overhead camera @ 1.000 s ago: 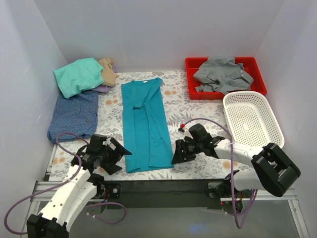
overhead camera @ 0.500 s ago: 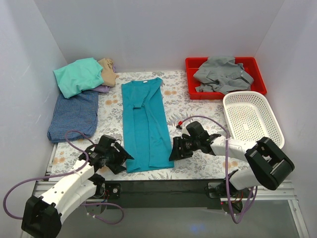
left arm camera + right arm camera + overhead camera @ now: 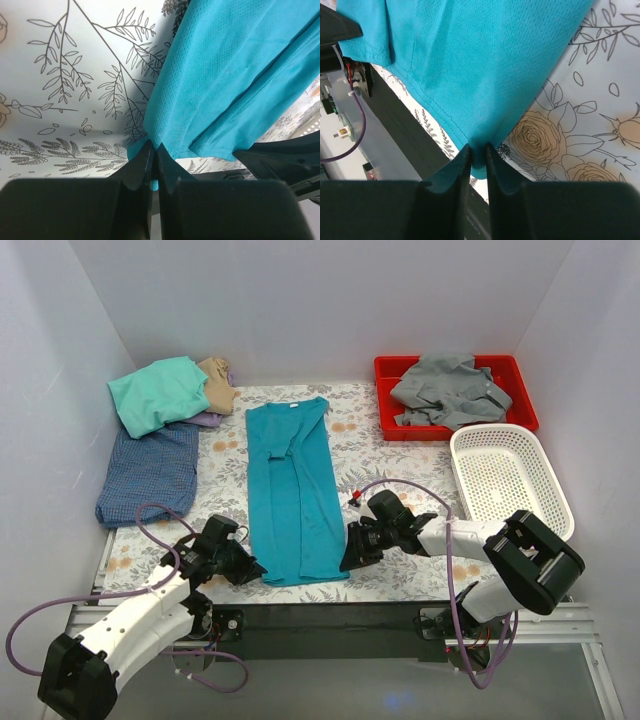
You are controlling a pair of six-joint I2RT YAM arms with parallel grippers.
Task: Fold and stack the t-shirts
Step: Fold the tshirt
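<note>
A deep-teal t-shirt (image 3: 292, 490) lies as a long strip down the middle of the flowered table cloth (image 3: 395, 580), its sides folded in. My left gripper (image 3: 252, 568) is shut on the shirt's near left hem corner (image 3: 150, 142). At the near right hem corner (image 3: 479, 150) my right gripper (image 3: 348, 558) is shut on the cloth. A mint green t-shirt (image 3: 157, 393) tops a tan one (image 3: 218, 383) and a lilac one at the back left. In front of them lies a blue-checked t-shirt (image 3: 150, 470). A grey t-shirt (image 3: 448, 390) lies crumpled in the red tray (image 3: 384, 420).
A white mesh basket (image 3: 510, 480) stands at the right, in front of the red tray. White walls close in the left, back and right. The table's dark front rail (image 3: 330, 625) runs just below the teal shirt's hem.
Both grippers moved in to the teal shirt's near hem corners and shut on them. The shirts and containers have not moved.
</note>
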